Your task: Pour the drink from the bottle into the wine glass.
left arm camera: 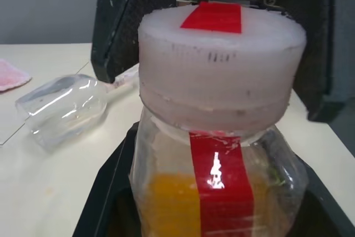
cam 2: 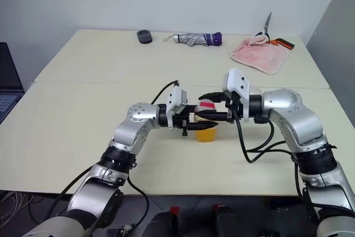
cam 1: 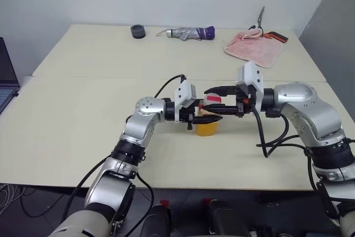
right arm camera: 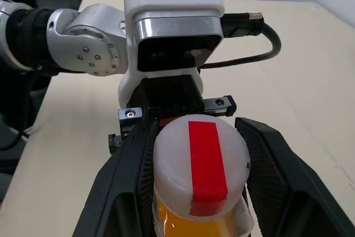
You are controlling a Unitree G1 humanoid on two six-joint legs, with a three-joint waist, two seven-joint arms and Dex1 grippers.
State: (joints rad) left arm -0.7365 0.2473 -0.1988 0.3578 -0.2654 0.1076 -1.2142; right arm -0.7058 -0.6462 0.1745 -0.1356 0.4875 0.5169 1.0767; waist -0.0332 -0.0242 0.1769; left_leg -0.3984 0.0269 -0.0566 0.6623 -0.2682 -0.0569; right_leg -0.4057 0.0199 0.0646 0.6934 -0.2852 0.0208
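Pincers first: left gripper (cam 1: 195, 117) is clamping the bottle (cam 1: 208, 121) high up, just below the cap. Right gripper (cam 1: 217, 101) is reaching in from the opp. side, fingers closing round the cap (cam 1: 212, 101) — the two are meeting over mid-table (cam 1: 72, 131).

Head views: bottle is being held upright just above the near half of the table, orange drink (cam 1: 207, 130) filling the lower part. At the far edge are lying a pink cloth (cam 1: 254, 48), scissors (cam 1: 265, 29), a folded umbrella (cam 1: 187, 33) and a small dark roll (cam 1: 137, 31).

Left wrist view: cap (left arm camera: 221, 73) w/ red strip is sitting tight on the neck, still sealed. Wine glass (left arm camera: 64, 106) is lying on its side on the table beyond the bottle, not standing.

Right wrist view: black fingers (right arm camera: 274, 178) are flanking the cap on both sides, pressing or nearly so — can't tell if the grip is firm yet.

Risks, as I judge them: if the right fingers are slipping on the smooth cap, the twist won't open it. If the left hold is too weak, the whole bottle could be turning w/ the cap and drink could spill. Bigger snag — the glass is down, so pouring now would be running straight onto the table.
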